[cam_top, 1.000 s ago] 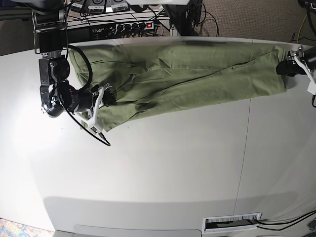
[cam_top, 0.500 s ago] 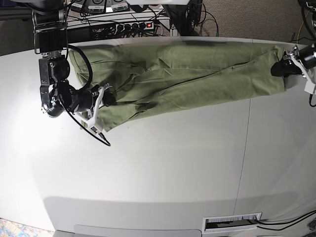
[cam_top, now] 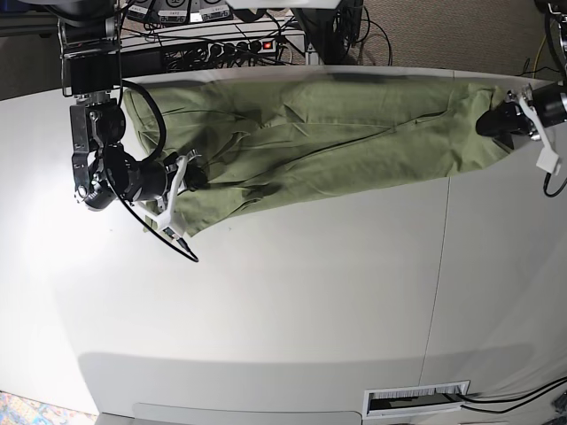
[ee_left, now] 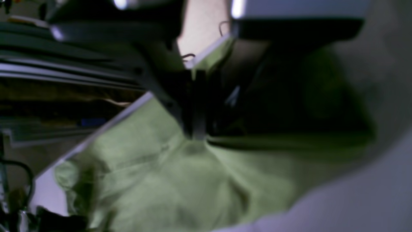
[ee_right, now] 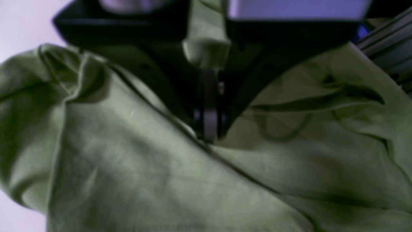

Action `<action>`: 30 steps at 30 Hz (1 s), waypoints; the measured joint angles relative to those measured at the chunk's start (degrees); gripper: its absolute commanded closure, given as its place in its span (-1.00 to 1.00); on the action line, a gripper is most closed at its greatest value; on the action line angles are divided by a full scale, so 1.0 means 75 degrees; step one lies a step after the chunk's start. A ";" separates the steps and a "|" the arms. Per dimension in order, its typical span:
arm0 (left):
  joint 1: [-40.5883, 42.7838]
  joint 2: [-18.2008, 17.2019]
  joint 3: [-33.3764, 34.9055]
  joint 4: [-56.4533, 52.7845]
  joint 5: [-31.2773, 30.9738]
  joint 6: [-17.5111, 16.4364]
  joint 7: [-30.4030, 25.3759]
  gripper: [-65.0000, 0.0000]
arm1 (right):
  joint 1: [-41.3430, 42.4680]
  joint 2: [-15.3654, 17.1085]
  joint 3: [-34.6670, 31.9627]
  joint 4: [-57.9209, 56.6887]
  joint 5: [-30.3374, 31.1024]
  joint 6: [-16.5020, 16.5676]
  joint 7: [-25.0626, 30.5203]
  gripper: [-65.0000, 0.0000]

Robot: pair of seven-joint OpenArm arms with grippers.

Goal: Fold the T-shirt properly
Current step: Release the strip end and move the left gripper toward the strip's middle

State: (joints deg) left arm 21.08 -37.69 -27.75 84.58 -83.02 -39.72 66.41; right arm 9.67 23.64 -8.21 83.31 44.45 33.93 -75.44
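Stretching along the upper edge of the bench, the T-shirt is pinched at both ends — left gripper far right, right gripper at left — likely tensioning it for folding.

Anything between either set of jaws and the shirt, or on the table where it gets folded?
Nothing visible. Both jaws are already shut on the T-shirt: the left gripper at one end, the right gripper at the other. The table in front of it shows only bare surface.
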 measured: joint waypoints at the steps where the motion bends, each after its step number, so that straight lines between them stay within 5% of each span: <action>1: -0.0003 0.0085 -0.0003 0.0274 0.0000 0.0003 -0.0006 1.00 | 0.0000 -0.0003 0.0000 0.0003 0.0000 0.0000 0.0009 1.00; 10: -0.0152 0.1221 -0.0012 0.2270 -0.0020 0.0000 -0.0437 1.00 | 0.0000 -0.0003 0.0000 0.0003 -0.0006 0.0000 0.0038 1.00; 19: -0.0146 0.2445 -0.0009 0.2652 0.0117 0.0003 -0.0458 1.00 | 0.0000 -0.0003 0.0000 0.0003 -0.0029 0.0000 0.0058 1.00; 27: -0.0152 0.3348 0.1055 0.2655 0.0207 0.0003 -0.0542 1.00 | 0.0000 -0.0003 0.0000 0.0003 -0.0029 0.0000 0.0061 1.00; 30: -0.0216 0.3593 0.1568 0.2655 0.0889 0.0026 -0.0927 1.00 | 0.0003 -0.0003 0.0000 0.0003 -0.0032 -0.0003 0.0061 1.00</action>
State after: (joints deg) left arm 19.46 -10.74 -15.99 104.49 -76.36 -39.53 59.46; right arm 9.69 23.62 -8.21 83.33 44.21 33.91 -74.98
